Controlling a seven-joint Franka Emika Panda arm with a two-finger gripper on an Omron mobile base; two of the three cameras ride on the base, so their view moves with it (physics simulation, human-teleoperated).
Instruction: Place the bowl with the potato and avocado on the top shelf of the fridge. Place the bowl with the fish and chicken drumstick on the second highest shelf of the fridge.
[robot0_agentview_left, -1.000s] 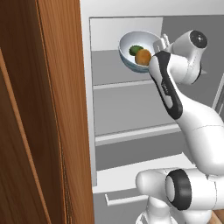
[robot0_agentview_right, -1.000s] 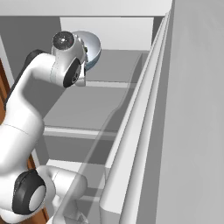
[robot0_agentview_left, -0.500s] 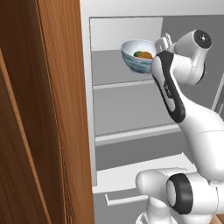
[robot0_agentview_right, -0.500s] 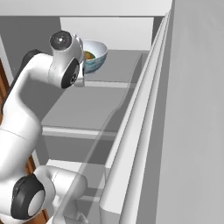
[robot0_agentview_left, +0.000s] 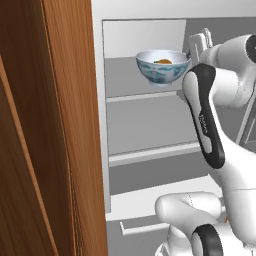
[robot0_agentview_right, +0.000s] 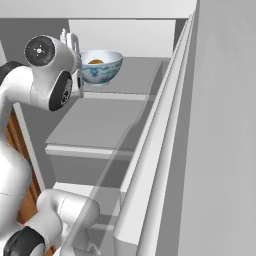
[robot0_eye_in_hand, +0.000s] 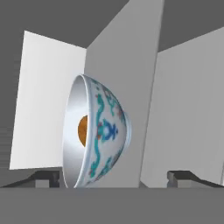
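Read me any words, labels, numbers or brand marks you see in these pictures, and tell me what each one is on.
Dark link cover of the arm: a small pale marking runs along it, too small and blurred to read.
Bowl: painted blue, green and red ornament, no lettering.
Fridge: no label visible on its shelves or walls.

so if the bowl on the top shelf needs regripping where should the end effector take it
Probably by the rim. The bowl stands upright on the top shelf, and its walls curve down to a narrow foot, so the rounded body gives little to pinch. Come from the open front of the fridge, one finger inside the lip and one outside, clear of the potato.
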